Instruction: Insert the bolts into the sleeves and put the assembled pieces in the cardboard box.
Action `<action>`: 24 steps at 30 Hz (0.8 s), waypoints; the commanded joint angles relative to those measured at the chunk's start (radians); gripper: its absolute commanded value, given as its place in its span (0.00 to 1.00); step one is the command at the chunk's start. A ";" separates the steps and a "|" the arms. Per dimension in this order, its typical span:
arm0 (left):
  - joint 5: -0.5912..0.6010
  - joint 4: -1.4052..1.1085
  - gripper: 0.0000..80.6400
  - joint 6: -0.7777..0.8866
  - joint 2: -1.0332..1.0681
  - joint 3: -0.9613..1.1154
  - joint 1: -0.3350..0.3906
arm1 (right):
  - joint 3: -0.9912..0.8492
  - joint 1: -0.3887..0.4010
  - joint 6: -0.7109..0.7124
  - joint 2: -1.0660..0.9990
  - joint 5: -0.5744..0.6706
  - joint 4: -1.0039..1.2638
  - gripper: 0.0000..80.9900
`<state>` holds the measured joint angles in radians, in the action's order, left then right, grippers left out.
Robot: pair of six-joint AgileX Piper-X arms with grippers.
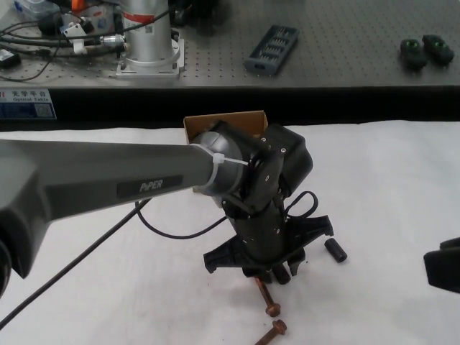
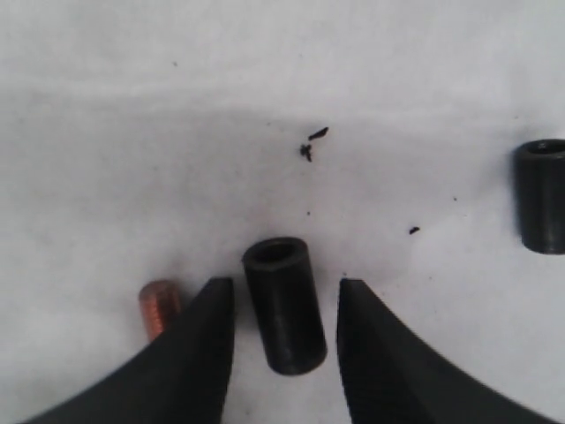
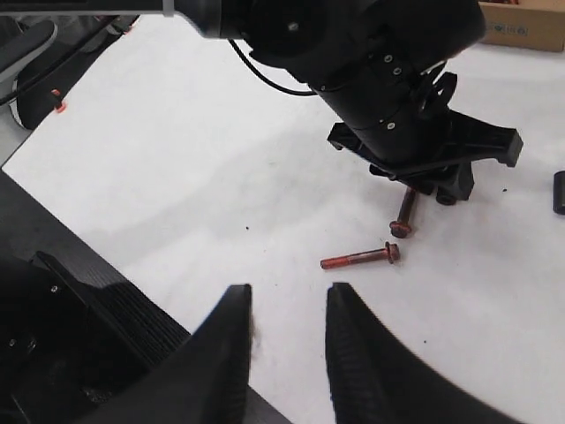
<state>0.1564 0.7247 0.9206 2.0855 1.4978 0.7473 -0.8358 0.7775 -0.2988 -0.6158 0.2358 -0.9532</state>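
We see a white cloth [image 1: 86, 302] over the table, with dark specks [image 2: 309, 146] on it. Behind it, a perforated metal board [image 1: 323, 65] carries a silver post [image 1: 147, 29], cables [image 1: 43, 32], a ridged grey block [image 1: 272, 48] and two black knobs [image 1: 426, 50].

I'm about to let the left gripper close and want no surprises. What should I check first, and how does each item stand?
1. left gripper open: ok.
2. sleeve lying between its fingers: ok.
3. bolt beside one finger, outside the gap: ok; touching that finger: cannot tell.
4. second sleeve well clear of the fingers: ok.
5. right gripper open, apart from the left gripper: ok.
6. cardboard box has room inside: cannot tell, mostly hidden.
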 commanded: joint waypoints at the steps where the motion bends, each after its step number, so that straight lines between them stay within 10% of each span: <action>1: -0.018 0.002 0.36 0.008 -0.001 0.007 -0.003 | -0.008 0.001 0.000 0.037 -0.002 0.014 0.29; 18: 0.029 0.041 0.36 0.008 0.038 0.005 -0.003 | -0.008 0.001 -0.049 0.108 -0.025 0.077 0.29; 24: 0.030 0.041 0.19 -0.008 0.041 0.005 -0.003 | -0.008 0.001 -0.049 0.108 -0.045 0.077 0.29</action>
<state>0.1818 0.7503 0.9206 2.0975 1.5043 0.7414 -0.8369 0.7775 -0.3433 -0.5149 0.1910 -0.8857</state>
